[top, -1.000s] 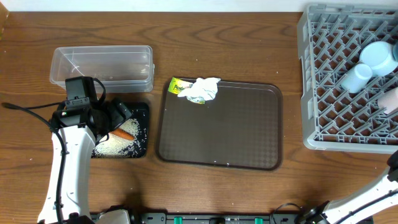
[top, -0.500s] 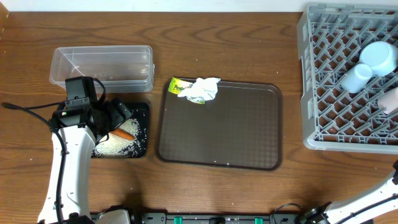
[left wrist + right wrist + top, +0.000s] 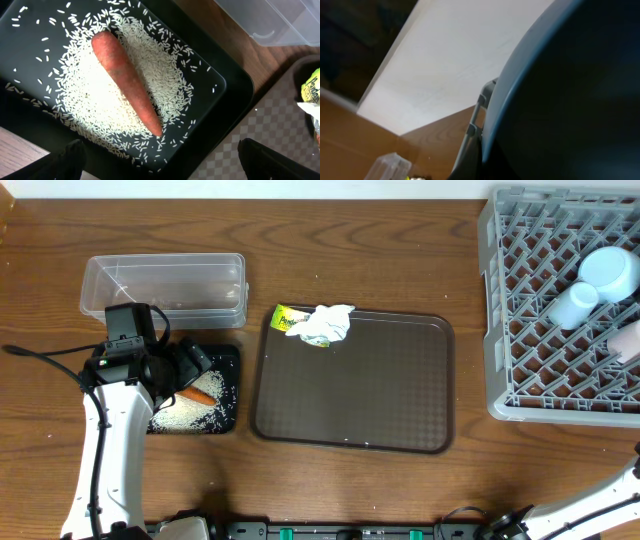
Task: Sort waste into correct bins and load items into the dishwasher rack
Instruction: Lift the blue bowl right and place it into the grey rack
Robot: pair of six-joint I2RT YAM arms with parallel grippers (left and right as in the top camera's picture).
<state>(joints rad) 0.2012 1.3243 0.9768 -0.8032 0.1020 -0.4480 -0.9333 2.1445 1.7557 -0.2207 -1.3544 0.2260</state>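
Observation:
My left gripper (image 3: 165, 170) is open, its dark fingertips (image 3: 72, 160) spread wide above the near rim of the black tray bin (image 3: 30, 45). In that tray an orange carrot (image 3: 127, 80) lies on a heap of white rice (image 3: 90, 110). From overhead the left gripper (image 3: 190, 365) hovers over the black tray (image 3: 236, 385). The crumpled napkin (image 3: 328, 322) and yellow-green wrapper (image 3: 290, 320) lie on the brown tray's far left corner. A dark round plate (image 3: 570, 100) with a pale rim fills the right wrist view; the right fingers are hidden.
The clear tub (image 3: 165, 285) stands just behind the black tray. The brown serving tray (image 3: 360, 390) lies mid-table. The grey dishwasher rack (image 3: 500, 300) at the right holds a light-blue bowl (image 3: 612, 270) and a white cup (image 3: 575, 305). Its edge (image 3: 475, 125) shows beside the plate.
The piece of the right arm at the overhead view's lower right edge has slid further out of frame. The left arm, carrot and rice have not moved.

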